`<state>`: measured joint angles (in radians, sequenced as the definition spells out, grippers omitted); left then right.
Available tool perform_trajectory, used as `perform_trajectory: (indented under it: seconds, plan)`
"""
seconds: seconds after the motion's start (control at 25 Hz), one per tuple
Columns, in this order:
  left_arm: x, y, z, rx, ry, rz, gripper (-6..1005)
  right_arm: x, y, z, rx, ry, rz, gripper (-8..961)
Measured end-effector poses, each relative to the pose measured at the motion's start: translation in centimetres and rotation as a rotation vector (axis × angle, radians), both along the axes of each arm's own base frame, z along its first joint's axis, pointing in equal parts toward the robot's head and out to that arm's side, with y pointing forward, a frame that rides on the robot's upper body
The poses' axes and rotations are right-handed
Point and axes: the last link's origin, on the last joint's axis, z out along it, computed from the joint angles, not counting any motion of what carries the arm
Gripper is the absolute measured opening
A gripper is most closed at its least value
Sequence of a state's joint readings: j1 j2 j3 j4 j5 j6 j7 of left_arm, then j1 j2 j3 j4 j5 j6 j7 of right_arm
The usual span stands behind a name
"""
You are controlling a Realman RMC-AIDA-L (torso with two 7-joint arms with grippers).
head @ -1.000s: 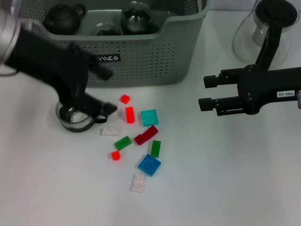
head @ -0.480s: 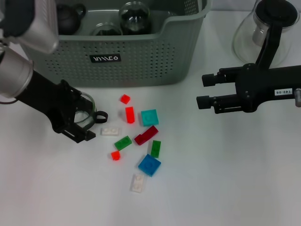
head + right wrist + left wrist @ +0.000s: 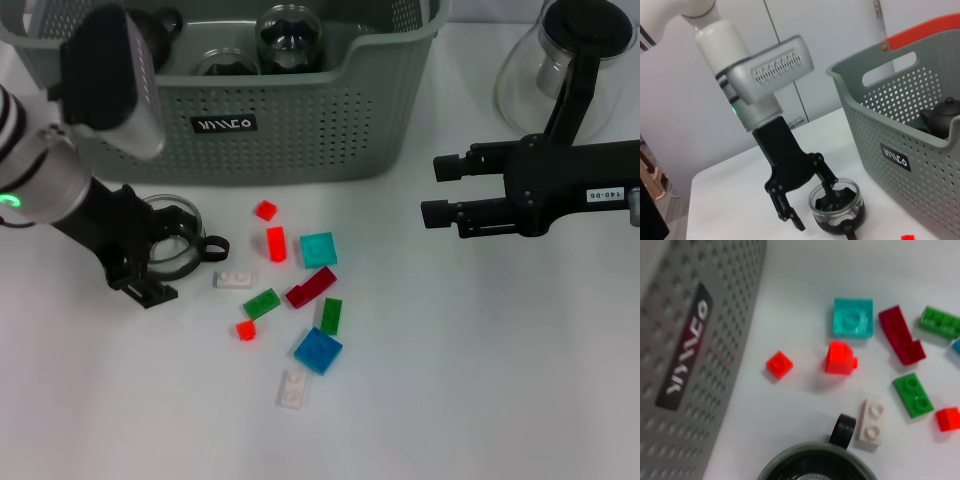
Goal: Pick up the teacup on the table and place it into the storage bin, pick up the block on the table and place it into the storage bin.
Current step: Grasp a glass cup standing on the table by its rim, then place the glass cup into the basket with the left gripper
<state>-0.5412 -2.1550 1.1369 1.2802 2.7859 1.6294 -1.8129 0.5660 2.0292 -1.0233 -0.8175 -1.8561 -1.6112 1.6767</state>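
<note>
Left pincer (image 3: pixel 150 262) straddling the teacup's (image 3: pixel 170 249) rim, one finger (image 3: pixel 831 181) dipping inside, the other outside; jaws spread, not clamping. Teacup sitting on the white surface (image 3: pixel 480 370) just before the storage bin (image 3: pixel 300 120), handle pointing toward the scattered blocks (image 3: pixel 296 293). Right pincer (image 3: pixel 437 191) hovering open, well apart.
</note>
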Motion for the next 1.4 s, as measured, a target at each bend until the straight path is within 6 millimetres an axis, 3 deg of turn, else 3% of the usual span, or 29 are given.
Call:
perform_trajectory:
  seconds: [0.64,0.96,1.4]
  plan:
    - [-0.3,0.1,-1.4,-0.017,0.038,-0.001,784,0.0,0.3,0.1,0.015,-0.007,0.0,748]
    - [-0.2,0.0,-1.4,-0.025,0.04,0.002,600,0.1,0.3,0.2,0.017,-0.009,-0.002,748]
    - [0.2,-0.3,-1.5,-0.053,0.022,0.013,141,0.2,0.3,0.2,0.018,-0.01,0.0,748]
